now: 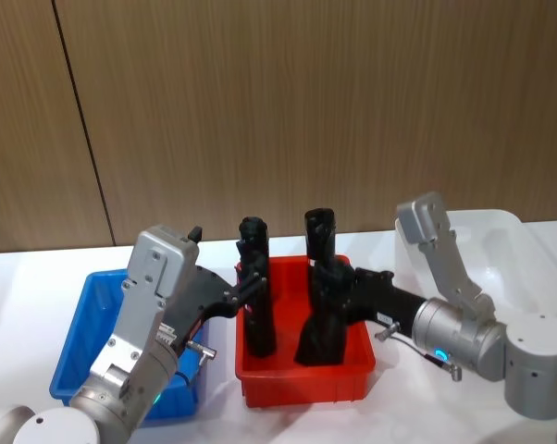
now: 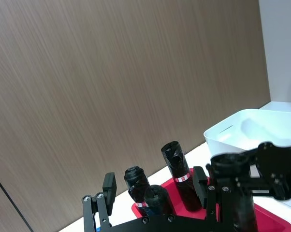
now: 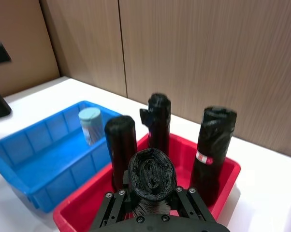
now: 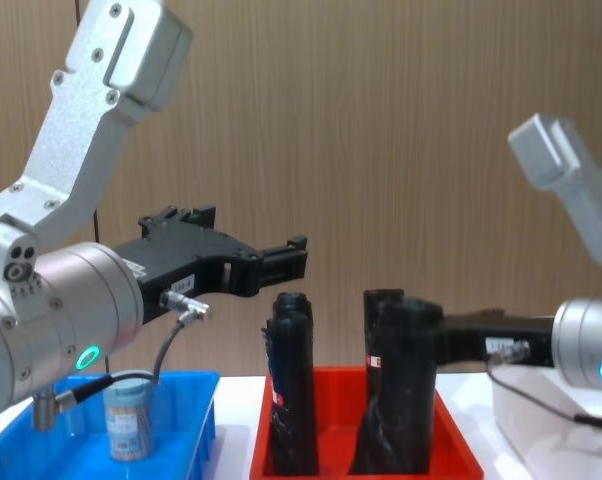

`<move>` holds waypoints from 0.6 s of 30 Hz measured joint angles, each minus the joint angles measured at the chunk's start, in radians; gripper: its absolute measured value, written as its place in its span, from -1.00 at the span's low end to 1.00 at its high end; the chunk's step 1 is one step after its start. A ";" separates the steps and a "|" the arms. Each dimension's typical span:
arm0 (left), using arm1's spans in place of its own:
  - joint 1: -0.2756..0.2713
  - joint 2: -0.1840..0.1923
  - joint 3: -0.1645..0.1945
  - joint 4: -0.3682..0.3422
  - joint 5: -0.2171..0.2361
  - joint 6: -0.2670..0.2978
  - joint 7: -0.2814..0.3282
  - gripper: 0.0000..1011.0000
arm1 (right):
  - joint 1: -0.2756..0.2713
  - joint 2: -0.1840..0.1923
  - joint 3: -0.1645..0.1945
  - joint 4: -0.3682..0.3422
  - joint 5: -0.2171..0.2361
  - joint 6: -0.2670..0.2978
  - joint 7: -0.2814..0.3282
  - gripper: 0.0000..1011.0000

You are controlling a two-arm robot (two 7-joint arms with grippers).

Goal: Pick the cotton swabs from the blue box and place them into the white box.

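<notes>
My right tool (image 1: 327,289) reaches from the right into the red bin (image 1: 306,381) and its fingers close on a black roll (image 3: 152,180), a matte crinkled-plastic cylinder with a puckered top that leans tilted in the bin. My left tool (image 4: 293,258) hangs above the red bin's left part, fingers spread apart and gripping nothing. Three more black rolls (image 3: 214,145) stand upright in the red bin; one carries a narrow white band with red marks that I cannot read. To the left, a little apart from the red bin, sits the blue box (image 1: 84,324), a shallow glossy plastic bin with ribbed inner walls and a thick rim. In it stands one jar of cotton swabs (image 4: 129,418), a small clear cylinder with a flat grey-blue lid and a pale printed label whose writing is too small to read. On the right of the white bench (image 1: 19,277) is the white box (image 2: 242,126), smooth, tall, with an oval handle slot near its rim. Behind everything runs a wood-grain wall (image 1: 306,102).
</notes>
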 joint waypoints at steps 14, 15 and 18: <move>0.000 0.000 0.000 0.000 0.000 0.000 0.000 0.99 | -0.013 0.033 0.036 -0.137 0.036 0.014 -0.061 -0.29; 0.000 0.000 0.000 0.000 0.000 0.000 0.000 0.99 | -0.013 0.038 0.043 -0.150 0.039 0.014 -0.070 -0.30; 0.000 0.000 0.000 0.000 0.000 0.000 0.000 0.99 | -0.012 0.050 0.058 -0.170 0.043 0.014 -0.088 -0.30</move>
